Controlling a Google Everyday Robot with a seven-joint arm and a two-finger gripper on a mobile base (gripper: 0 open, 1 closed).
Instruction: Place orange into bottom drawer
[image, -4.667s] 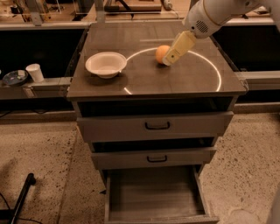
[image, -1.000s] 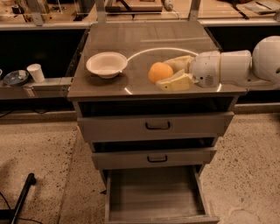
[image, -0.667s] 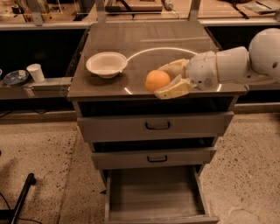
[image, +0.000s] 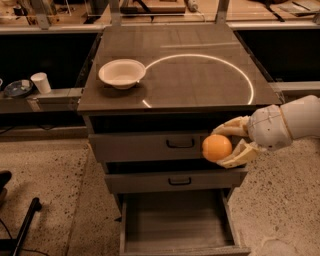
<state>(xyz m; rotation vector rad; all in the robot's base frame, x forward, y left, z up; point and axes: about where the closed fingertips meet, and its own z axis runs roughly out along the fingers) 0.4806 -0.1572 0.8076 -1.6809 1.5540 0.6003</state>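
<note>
Claw (image: 220, 148) with 1 orange (image: 215, 149) before 3 drawers (image: 150, 182)

white bowl (image: 122, 73) on cabinet top (image: 200, 80); paper cup (image: 41, 82) on left ledge (image: 60, 93)

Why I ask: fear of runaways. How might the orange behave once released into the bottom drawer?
Round and smooth, the orange likely rolls in the bottom drawer; its walls should stop it. Held undented in the gripper at the upper drawer fronts, it seems firm.
</note>
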